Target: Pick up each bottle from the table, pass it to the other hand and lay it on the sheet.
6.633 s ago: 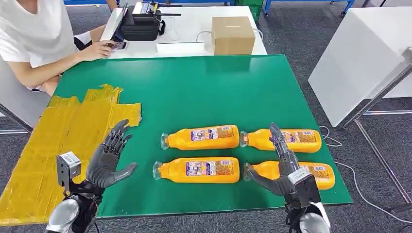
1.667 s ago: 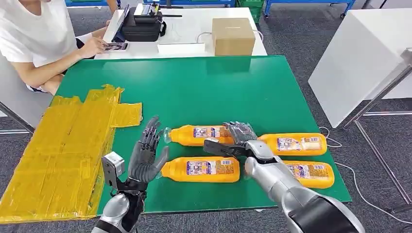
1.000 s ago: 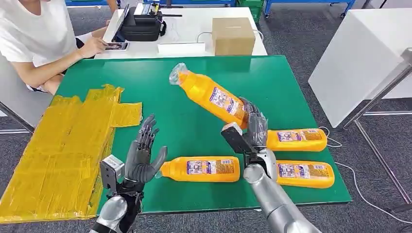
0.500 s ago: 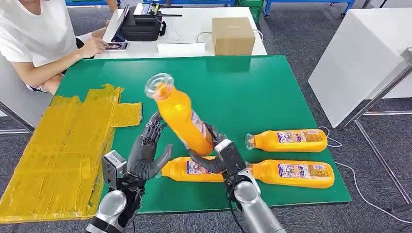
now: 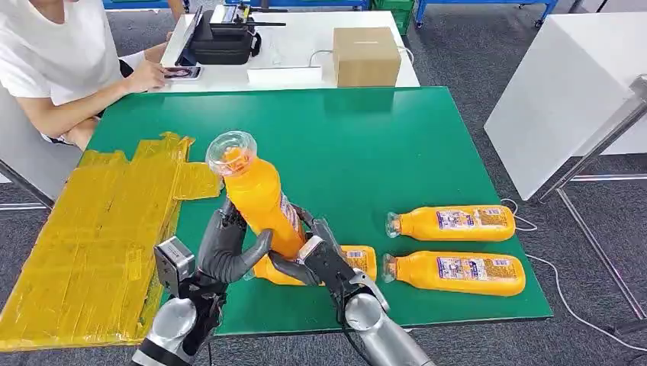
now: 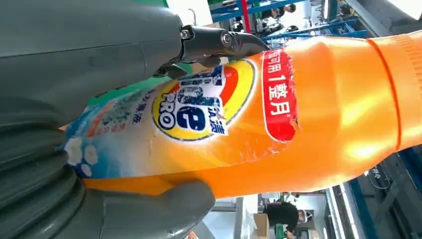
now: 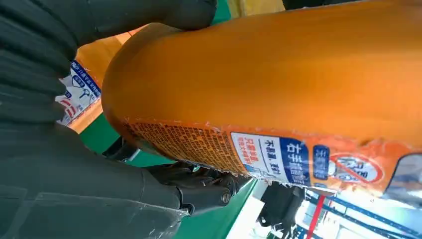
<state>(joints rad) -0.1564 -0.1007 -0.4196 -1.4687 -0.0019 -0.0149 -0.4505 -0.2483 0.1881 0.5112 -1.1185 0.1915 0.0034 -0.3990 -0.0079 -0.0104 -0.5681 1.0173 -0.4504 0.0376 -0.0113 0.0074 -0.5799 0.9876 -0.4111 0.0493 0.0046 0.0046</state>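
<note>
Bottle (image 5: 259, 200) upright, slightly tilted, cap end up, raised over the near middle of the green surface (image 5: 343, 145). Gripped low on its body by the right hand (image 5: 309, 258) from 4 o'clock, fingers wrapped around it; clasped from 8 o'clock by the left hand (image 5: 227, 248), thumb and fingers pressed against its sides, as seen up close in the left wrist view (image 6: 259, 119). Lying bottle (image 5: 352, 261) directly behind the hands, mostly hidden. Two more bottles lying at 3 o'clock, well apart from the hands: far bottle (image 5: 452, 223), near bottle (image 5: 455, 273), caps toward the middle. Yellow sheet (image 5: 99, 229) at 9 o'clock, just beside the left hand. Person (image 5: 53, 61) seated at 11 o'clock beside a white desk (image 5: 297, 38) carrying a cardboard box (image 5: 366, 55) and a black case (image 5: 221, 38). Grey carpet floor (image 5: 473, 46) around.
</note>
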